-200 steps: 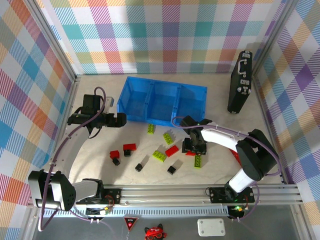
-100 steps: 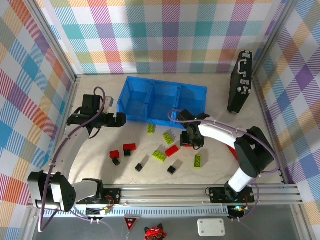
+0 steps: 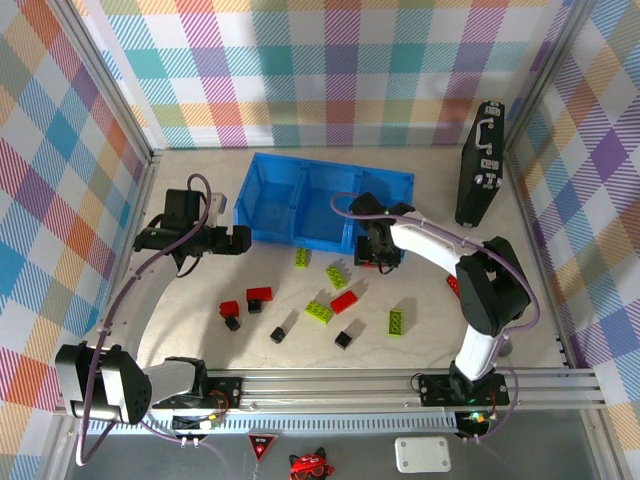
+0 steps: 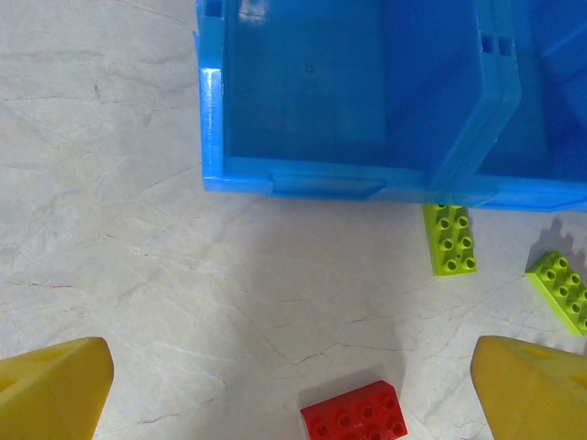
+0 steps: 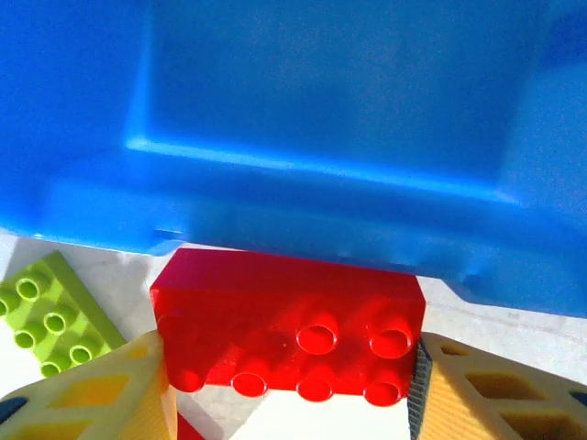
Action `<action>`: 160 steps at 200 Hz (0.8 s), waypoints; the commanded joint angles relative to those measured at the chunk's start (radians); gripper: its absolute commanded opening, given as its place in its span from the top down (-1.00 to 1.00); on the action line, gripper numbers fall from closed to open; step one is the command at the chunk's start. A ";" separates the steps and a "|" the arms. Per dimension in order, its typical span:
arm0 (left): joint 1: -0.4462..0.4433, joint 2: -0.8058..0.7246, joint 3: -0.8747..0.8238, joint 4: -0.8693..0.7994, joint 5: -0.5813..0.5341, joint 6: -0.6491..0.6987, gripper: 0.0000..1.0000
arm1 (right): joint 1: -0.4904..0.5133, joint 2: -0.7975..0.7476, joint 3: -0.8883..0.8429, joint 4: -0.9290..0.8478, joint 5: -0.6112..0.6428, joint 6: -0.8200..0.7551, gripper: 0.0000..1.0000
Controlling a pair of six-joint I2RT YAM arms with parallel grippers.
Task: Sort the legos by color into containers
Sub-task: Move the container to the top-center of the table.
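Red lego (image 5: 289, 335) clamped in our right gripper (image 5: 292, 390), low beside bin (image 5: 321, 183) near wall, by right compartment. Left gripper (image 4: 293, 390) jaws wide apart. Risk: we clip rim, lego twists loose.

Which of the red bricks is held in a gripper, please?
The red brick gripped by the right gripper, at the blue bin's wall; the others lie loose on the table.

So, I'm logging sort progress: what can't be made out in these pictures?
Top view: the right gripper largely hides the red brick it clamps.
Right wrist view: the interior of the bin is blurred; contents unclear.
Left wrist view: a second red brick and a lime brick are cut off by the frame edges.
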 commanded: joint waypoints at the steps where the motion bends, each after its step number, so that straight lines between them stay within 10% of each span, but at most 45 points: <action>1: -0.004 -0.028 -0.016 -0.012 -0.015 0.018 -0.99 | -0.030 0.028 0.054 -0.006 0.009 -0.048 0.00; 160: -0.004 -0.028 -0.016 -0.013 -0.027 0.021 -0.99 | -0.217 0.177 0.367 -0.092 -0.094 -0.216 0.03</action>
